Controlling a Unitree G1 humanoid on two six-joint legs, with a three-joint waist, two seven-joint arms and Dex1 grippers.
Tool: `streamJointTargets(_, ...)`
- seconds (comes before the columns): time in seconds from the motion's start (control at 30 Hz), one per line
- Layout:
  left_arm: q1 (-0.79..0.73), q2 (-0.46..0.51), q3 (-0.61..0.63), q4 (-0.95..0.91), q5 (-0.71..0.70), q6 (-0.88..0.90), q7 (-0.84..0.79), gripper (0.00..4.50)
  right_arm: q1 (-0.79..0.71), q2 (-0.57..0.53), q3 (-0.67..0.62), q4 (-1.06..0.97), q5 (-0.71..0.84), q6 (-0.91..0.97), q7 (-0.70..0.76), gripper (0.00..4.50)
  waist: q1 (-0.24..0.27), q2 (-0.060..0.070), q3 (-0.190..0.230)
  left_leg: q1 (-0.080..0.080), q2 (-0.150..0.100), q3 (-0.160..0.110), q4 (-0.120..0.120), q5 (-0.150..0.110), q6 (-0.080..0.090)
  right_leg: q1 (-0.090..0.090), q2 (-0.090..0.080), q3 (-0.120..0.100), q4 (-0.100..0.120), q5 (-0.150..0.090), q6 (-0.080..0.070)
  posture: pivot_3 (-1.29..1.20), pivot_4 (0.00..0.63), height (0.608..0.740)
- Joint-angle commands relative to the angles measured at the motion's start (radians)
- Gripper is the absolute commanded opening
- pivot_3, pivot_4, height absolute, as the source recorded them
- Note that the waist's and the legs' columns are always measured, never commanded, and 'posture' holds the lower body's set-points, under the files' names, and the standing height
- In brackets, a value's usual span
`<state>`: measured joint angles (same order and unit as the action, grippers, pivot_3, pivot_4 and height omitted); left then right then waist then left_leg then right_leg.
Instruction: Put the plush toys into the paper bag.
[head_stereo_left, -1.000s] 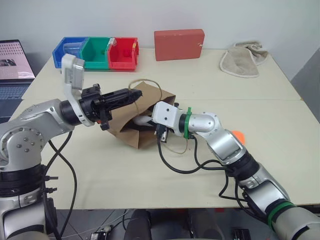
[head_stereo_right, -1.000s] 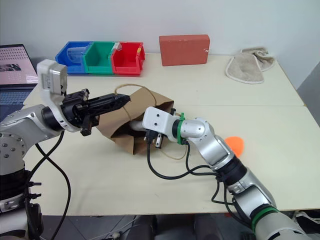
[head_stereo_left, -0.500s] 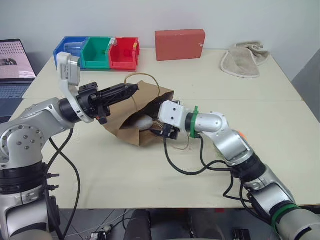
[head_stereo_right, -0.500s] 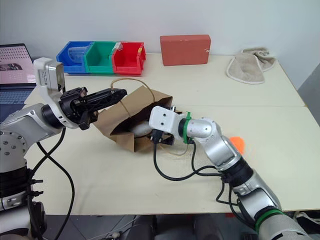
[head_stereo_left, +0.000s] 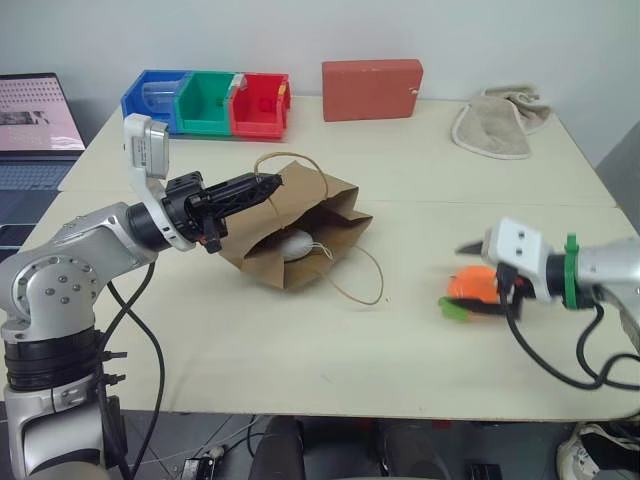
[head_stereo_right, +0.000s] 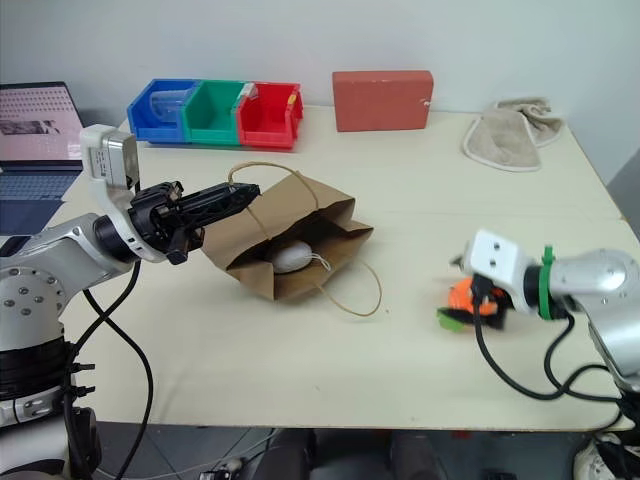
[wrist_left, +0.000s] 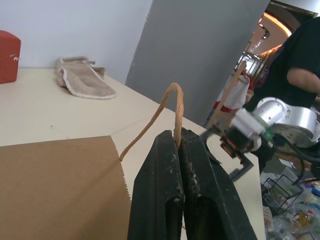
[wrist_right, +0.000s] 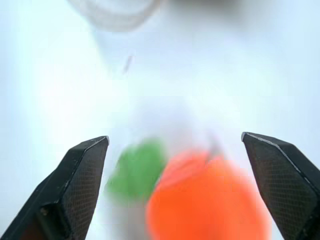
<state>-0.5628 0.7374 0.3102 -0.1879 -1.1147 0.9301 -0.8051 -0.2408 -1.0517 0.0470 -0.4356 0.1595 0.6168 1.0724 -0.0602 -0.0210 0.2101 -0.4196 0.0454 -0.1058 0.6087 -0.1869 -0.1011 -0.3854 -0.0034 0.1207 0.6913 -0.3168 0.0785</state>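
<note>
The paper bag (head_stereo_right: 290, 243) lies on its side on the cream table (head_stereo_right: 300, 350), its mouth facing the near right and held up in a gap. Inside that mouth rests the white plush toy (head_stereo_right: 291, 258), just behind the lower lip of the bag. One tan cord handle (wrist_left: 160, 112) rises from the bag's upper edge and is pinched between the pressed-together black fingers of the left gripper (head_stereo_left: 262, 183), which comes in from the left and holds that side of the bag lifted. The other handle (head_stereo_right: 352, 290) lies as a loose loop on the table in front of the bag.

The orange plush toy (head_stereo_left: 470, 288), with its green leaf (wrist_right: 136, 170) toward the bag, sits on the table well to the right of the bag. The right gripper (wrist_right: 175, 185) is at it with its two fingers spread wide, one on either side of the toy; I cannot tell whether they touch it.

Along the far edge of the table stand three joined bins, blue (head_stereo_left: 150, 100), green (head_stereo_left: 205, 102) and red (head_stereo_left: 262, 103), then a red rectangular block (head_stereo_left: 372, 89) and a beige folded cloth (head_stereo_left: 498, 125) toward the far right corner. A laptop (head_stereo_left: 32, 130) sits open off the table's far left corner. In the left wrist view a person's arm (wrist_left: 302, 80) in a dark sleeve shows beyond the table
</note>
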Motion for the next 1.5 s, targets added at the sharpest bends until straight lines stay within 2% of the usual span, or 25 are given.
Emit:
streamJointTargets(0.03,-0.015,-0.001,0.01,-0.022,-0.003,-0.018,-0.011,0.0,0.014,-0.02,0.033,0.043,-0.104,-0.103,-0.055,4.45,-0.009,0.0,0.0,0.0,0.0,0.001,0.0,0.0,0.0,0.0,0.0,0.001,-0.001,-0.001,0.001,0.0,0.15,0.74)
streamJointTargets(0.2,-0.008,0.004,0.018,-0.03,-0.006,-0.014,-0.006,0.0,-0.023,0.028,0.078,0.156,-0.19,-0.198,-0.122,4.45,-0.013,0.0,0.0,0.001,0.0,0.002,0.001,0.0,0.0,0.002,0.0,0.002,-0.002,-0.001,0.002,0.0,0.15,0.74)
streamJointTargets(0.3,-0.003,0.007,0.024,-0.034,-0.007,-0.013,-0.003,0.0,-0.044,0.055,0.078,0.187,-0.204,-0.219,-0.141,3.61,-0.012,0.0,0.0,0.001,0.0,0.001,0.001,0.0,0.0,0.002,0.0,0.002,-0.002,0.001,0.001,0.0,0.15,0.74)
streamJointTargets(0.5,0.001,0.008,0.03,-0.042,-0.013,-0.012,0.006,0.0,-0.053,0.083,0.072,0.208,-0.205,-0.243,-0.144,1.31,-0.003,0.0,0.0,0.0,0.0,-0.001,0.001,0.0,0.0,0.002,0.0,0.0,-0.001,0.001,0.001,0.0,0.15,0.74)
streamJointTargets(0.63,-0.004,0.01,0.034,-0.039,-0.013,-0.012,0.01,0.0,-0.065,0.115,0.037,0.191,-0.147,-0.222,-0.132,0.14,-0.003,0.0,0.0,0.001,0.0,-0.001,0.001,0.0,0.0,0.002,0.0,0.0,-0.001,0.001,0.001,0.0,0.15,0.74)
streamJointTargets(0.73,-0.013,0.013,0.036,-0.031,-0.014,-0.011,0.011,0.0,-0.117,0.128,-0.004,0.157,-0.076,-0.187,-0.101,0.06,-0.004,0.0,0.0,0.001,0.0,-0.001,0.001,0.0,0.0,0.002,0.0,0.0,-0.001,0.001,0.001,0.0,0.15,0.74)
streamJointTargets(0.8,-0.012,0.022,0.031,-0.022,0.001,-0.013,0.0,0.0,-0.204,0.156,-0.028,0.11,0.02,-0.145,-0.069,0.06,-0.008,0.0,0.0,0.001,0.0,0.0,0.001,0.0,0.0,0.002,0.0,0.001,-0.001,0.001,0.001,0.0,0.15,0.74)
streamJointTargets(0.93,-0.022,0.032,0.022,-0.008,0.012,-0.015,-0.017,0.0,-0.343,0.203,-0.001,0.069,0.094,-0.133,-0.035,0.06,-0.013,0.001,0.001,0.001,0.0,-0.002,0.001,0.0,0.0,0.002,0.001,0.0,0.001,0.001,0.0,0.0,0.15,0.74)
streamJointTargets(1.03,-0.052,0.027,0.019,0.001,0.009,-0.015,-0.022,0.0,-0.466,0.32,0.125,0.086,0.05,-0.155,-0.07,0.06,-0.013,0.0,0.0,0.001,0.0,-0.004,0.0,0.0,0.0,0.002,0.001,-0.002,0.001,0.001,0.0,0.0,0.15,0.74)
streamJointTargets(1.2,-0.073,0.037,0.023,0.006,0.001,-0.003,-0.035,0.0,-0.55,0.487,0.297,0.211,-0.108,-0.28,-0.142,0.06,-0.014,0.0,0.0,0.0,0.0,-0.004,0.0,0.0,0.0,0.002,0.001,-0.002,0.001,0.001,0.0,0.0,0.15,0.74)
streamJointTargets(1.4,-0.074,0.043,0.017,0.009,0.008,0.0,-0.049,0.0,-0.604,0.584,0.342,0.332,-0.189,-0.337,-0.184,0.06,-0.005,0.0,0.0,-0.001,0.0,-0.004,0.0,0.0,0.0,0.0,0.0,-0.003,0.003,0.001,0.0,0.0,0.15,0.74)
streamJointTargets(1.5,-0.077,0.041,0.013,0.006,0.007,0.001,-0.051,0.0,-0.641,0.618,0.382,0.432,-0.287,-0.38,-0.242,0.06,-0.005,0.0,0.0,-0.001,0.0,-0.005,0.0,0.0,0.0,-0.001,0.0,-0.004,0.005,0.001,0.0,0.0,0.15,0.74)
